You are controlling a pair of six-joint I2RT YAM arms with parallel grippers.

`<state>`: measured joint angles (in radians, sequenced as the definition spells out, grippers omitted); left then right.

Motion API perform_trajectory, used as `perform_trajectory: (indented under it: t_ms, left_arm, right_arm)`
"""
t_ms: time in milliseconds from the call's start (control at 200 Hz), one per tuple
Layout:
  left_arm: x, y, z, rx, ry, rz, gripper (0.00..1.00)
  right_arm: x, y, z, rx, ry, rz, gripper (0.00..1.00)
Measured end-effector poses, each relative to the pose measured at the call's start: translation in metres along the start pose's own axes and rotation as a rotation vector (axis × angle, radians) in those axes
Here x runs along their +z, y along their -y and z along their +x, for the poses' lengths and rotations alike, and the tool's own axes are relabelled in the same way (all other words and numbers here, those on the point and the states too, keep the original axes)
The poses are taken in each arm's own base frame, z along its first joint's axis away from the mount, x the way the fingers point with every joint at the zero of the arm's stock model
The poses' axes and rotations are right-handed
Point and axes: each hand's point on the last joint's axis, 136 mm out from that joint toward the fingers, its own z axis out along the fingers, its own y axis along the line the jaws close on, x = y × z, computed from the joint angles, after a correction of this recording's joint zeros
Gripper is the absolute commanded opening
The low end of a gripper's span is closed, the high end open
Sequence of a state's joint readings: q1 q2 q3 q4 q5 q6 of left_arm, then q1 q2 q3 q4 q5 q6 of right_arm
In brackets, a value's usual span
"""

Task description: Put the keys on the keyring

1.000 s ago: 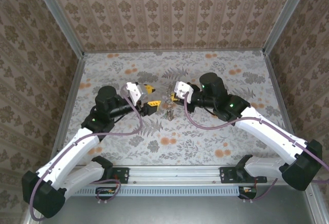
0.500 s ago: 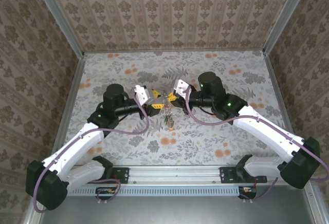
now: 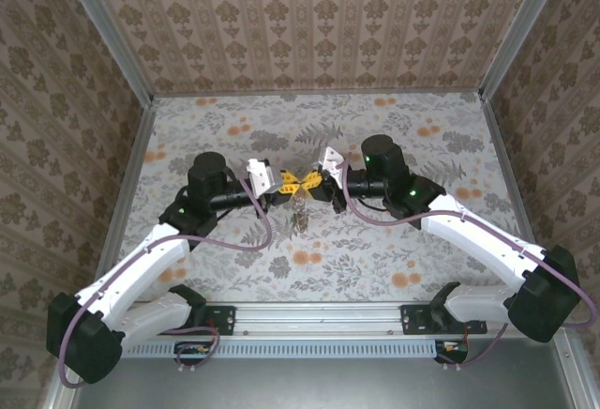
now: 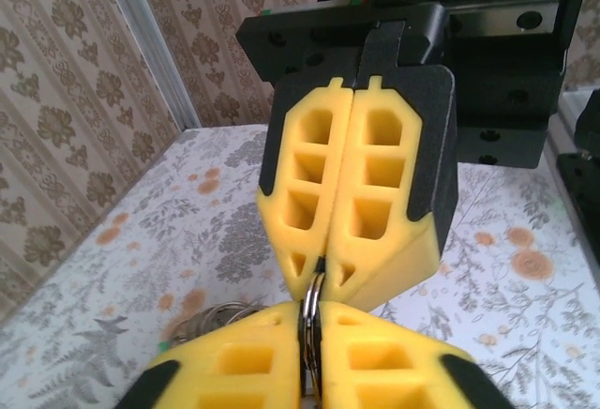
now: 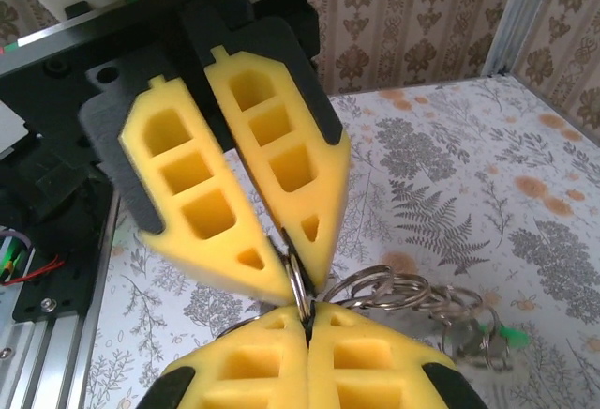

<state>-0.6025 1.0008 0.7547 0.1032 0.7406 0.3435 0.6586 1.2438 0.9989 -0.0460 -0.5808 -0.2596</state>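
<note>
Keyring [image 5: 297, 280] wire looks thin, stiff and likely slippery. My left claw [image 4: 311, 334] and right claw [image 5: 307, 329] both pinch its rim, 2 tips meeting, while light keys [image 5: 473, 339] dangle.

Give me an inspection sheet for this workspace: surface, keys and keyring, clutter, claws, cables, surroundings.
Surface: floral tabletop, flat.
Job's things: keyring pinched between both claws above the table; keys hang in a bunch below it.
Clutter: nothing seen.
Claws: left claw and right claw shut on the keyring, tip to tip.
Cables: purple cable looped beside each arm, apart from the keys.
Surroundings: patterned walls, metal corner posts.
</note>
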Motion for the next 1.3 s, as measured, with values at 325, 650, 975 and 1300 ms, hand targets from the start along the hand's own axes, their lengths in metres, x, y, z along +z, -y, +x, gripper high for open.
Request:
perform_trajectory:
  t_ms: [325,650,975,1300]
  left_arm:
    - [0.002,0.003,0.003,0.018,-0.049,0.038,0.0]
    - [0.004,0.015,0.012,0.031,-0.15,0.113,0.0]
    - [0.011,0.025,0.02,0.033,-0.201,0.178,0.0]
    - [0.012,0.024,0.02,0.034,-0.203,0.175,0.0]
  right_arm:
    - [-0.001,-0.002,0.008,-0.039,-0.015,-0.026,0.25]
    - [-0.01,-0.006,0.022,-0.189,-0.148,-0.038,0.26]
    - [-0.011,-0.013,0.025,-0.221,-0.178,-0.056,0.22]
    - [-0.01,-0.016,0.025,-0.225,-0.176,-0.067,0.18]
